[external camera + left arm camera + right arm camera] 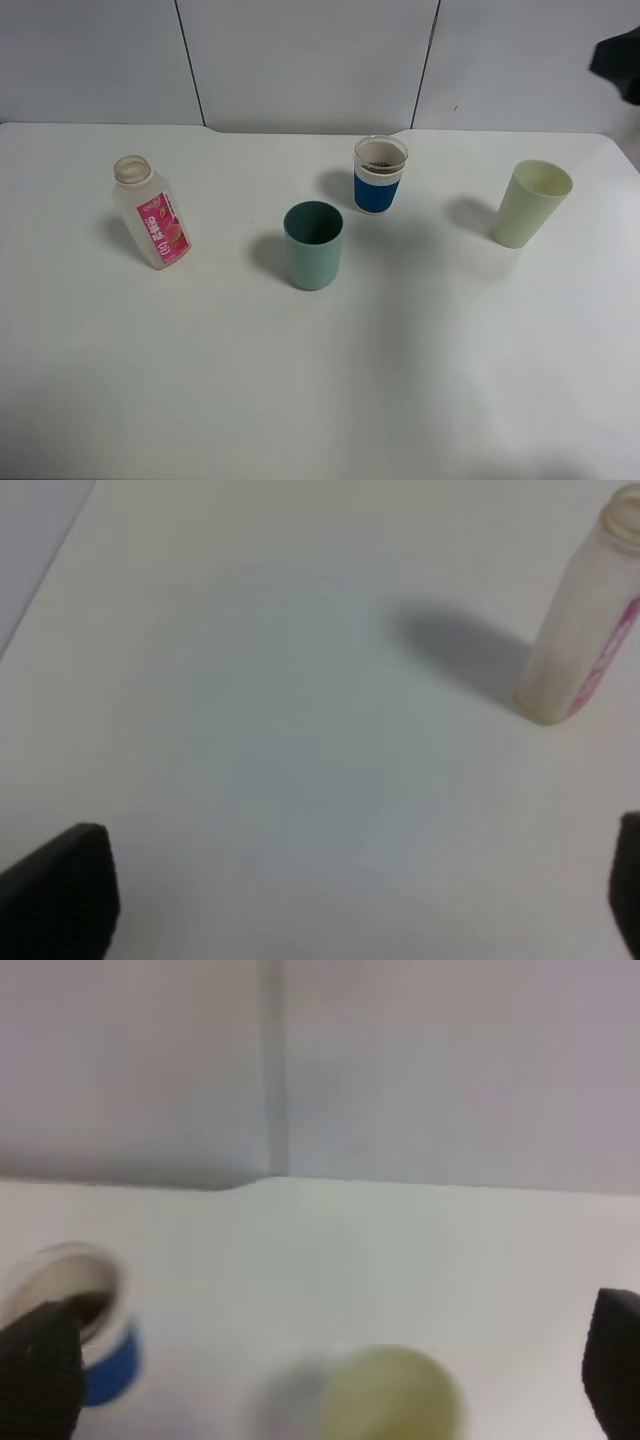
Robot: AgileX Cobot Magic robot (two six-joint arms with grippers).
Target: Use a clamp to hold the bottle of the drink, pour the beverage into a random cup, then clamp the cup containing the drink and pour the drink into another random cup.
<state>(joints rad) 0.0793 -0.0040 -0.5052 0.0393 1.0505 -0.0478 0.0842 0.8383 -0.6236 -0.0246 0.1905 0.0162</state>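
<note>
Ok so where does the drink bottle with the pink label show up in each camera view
Exterior high: bottle stands at the left of the table, uncapped.
Left wrist: bottle at the picture's right edge, ahead of the open fingers.
Right wrist: not in view.
Shared landmark: the white table, under everything.

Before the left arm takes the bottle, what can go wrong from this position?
1. The bottle stands uncapped, so a grip that tilts it early could spill the drink onto the table.
2. The left gripper is open with the bottle off to one side; a badly centred approach might knock it over.
3. The green cup and blue-banded cup stand fairly close, so pouring into one could bump the other.
</note>
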